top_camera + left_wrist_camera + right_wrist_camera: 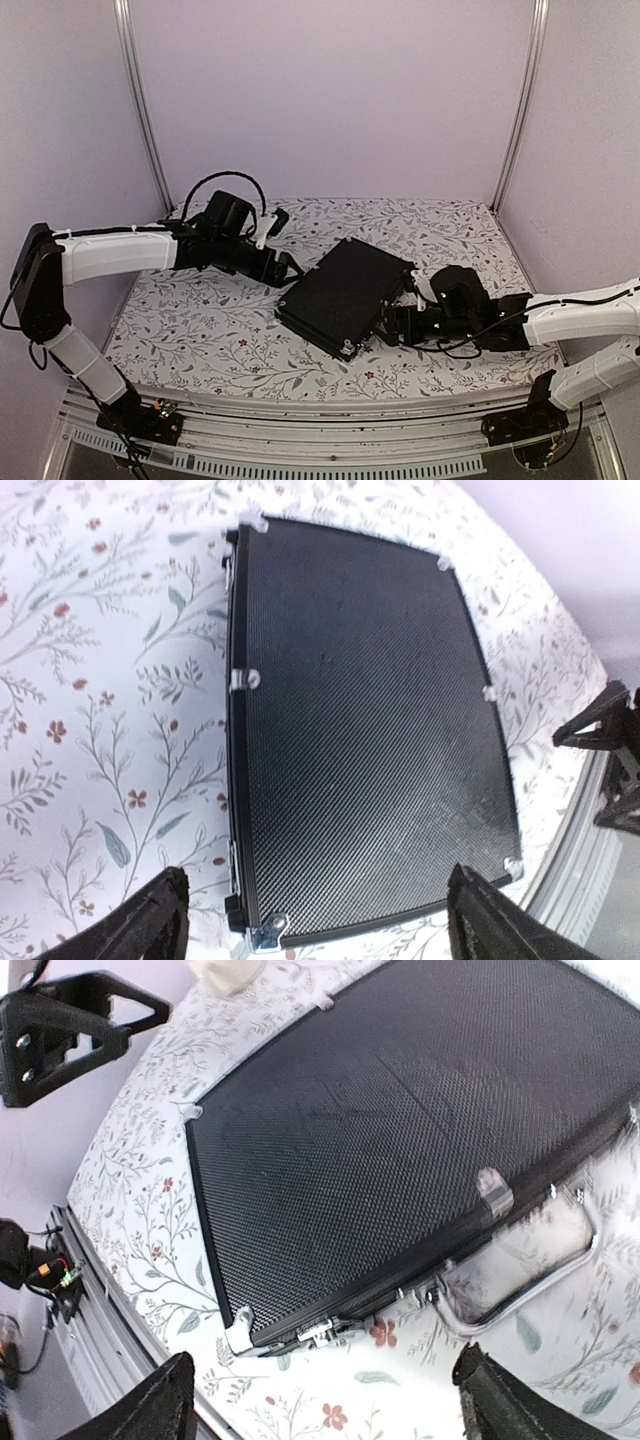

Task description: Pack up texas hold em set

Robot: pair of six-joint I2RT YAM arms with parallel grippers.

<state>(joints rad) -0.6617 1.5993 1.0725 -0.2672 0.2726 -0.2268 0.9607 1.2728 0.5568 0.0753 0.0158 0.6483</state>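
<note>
Counter (200, 320): floral-print cloth, fills the lower half of the top view.

Briefcase (345, 295): black, flat, lid shut, lying flat at centre of the counter, turned diagonally with 1 corner toward the lower edge of the frame. Textured weave on the lid.

Left tool (288, 270): left of centre in the top view, just beside the briefcase's upper-left edge; contact cannot be told. Jaws spread wide. In the left wrist view its 2 fingers (150, 920) sit in the bottom corners with nothing between them, the lid beyond.

Right tool (388, 325): right of centre, at the briefcase's lower-right side. Jaws also wide apart, holding nothing; fingers (140, 1405) in the bottom corners of the right wrist view.

Handle (530, 1280): bright metal loop, folded out flat on the cloth, lower right of the right wrist view.

Latch (315, 1330): small, metal, on the briefcase's front edge left of the handle.
</note>
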